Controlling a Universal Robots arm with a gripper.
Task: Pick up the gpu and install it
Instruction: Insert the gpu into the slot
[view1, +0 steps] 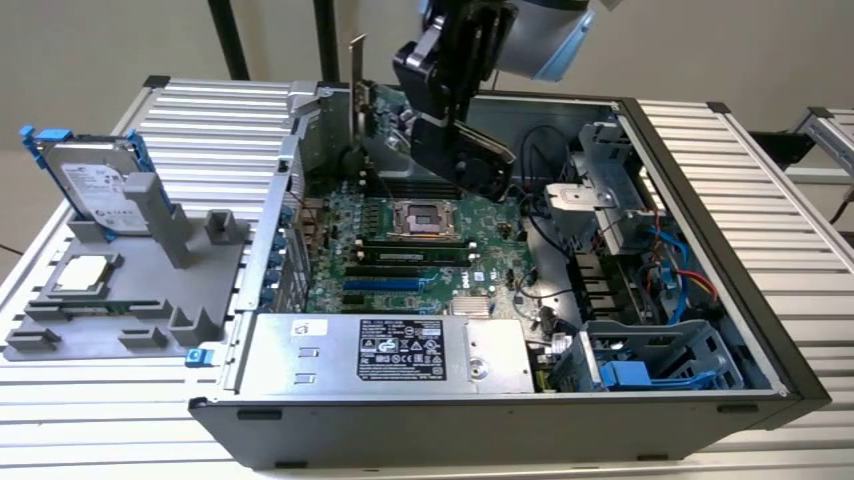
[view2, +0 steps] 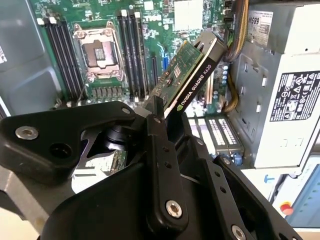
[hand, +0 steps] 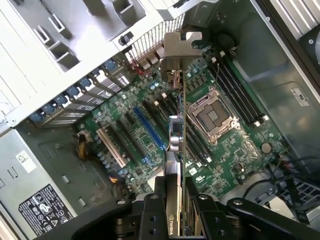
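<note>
My gripper (view1: 447, 125) is shut on the gpu (view1: 470, 160) and holds it in the air over the open computer case, above the green motherboard (view1: 400, 250). In the second wrist view the gpu (view2: 192, 75) slants away from the gripper (view2: 167, 112), with its green board on one face and its black shroud on the other. In the first wrist view I see the gpu (hand: 176, 142) edge-on, running from the gripper (hand: 175, 197) to its silver end bracket, which hangs over the expansion slots (hand: 150, 130) near the case's rear wall.
The case's walls (view1: 721, 400) ring the motherboard. A power supply (view1: 387, 350) sits at the near side, and drive cages and cables (view1: 627, 250) are on the exterior view's right. A grey holder (view1: 107, 300) on that view's left carries a hard drive (view1: 100, 190).
</note>
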